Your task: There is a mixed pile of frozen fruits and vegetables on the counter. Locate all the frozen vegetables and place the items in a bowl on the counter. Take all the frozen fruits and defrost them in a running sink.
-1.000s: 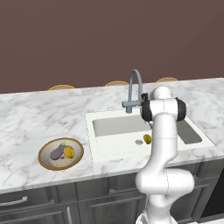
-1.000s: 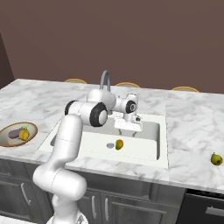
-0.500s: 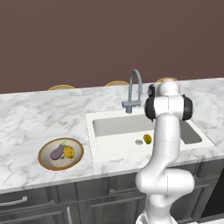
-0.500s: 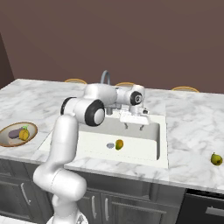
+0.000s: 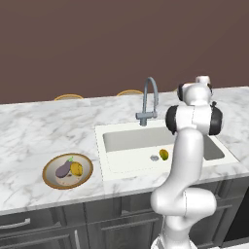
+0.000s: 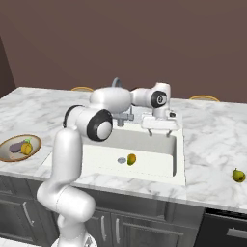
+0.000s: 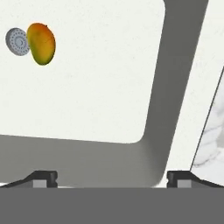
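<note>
Above the sink, the gripper hangs with its jaws spread wide and empty. One frozen fruit lies beside the drain; another sits on the counter far right.

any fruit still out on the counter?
Yes, in the right base view one small yellow-green fruit sits on the counter right of the sink.

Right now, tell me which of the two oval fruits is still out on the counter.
The fruit alone on the marble counter right of the sink; the other fruit lies in the basin beside the drain.
</note>
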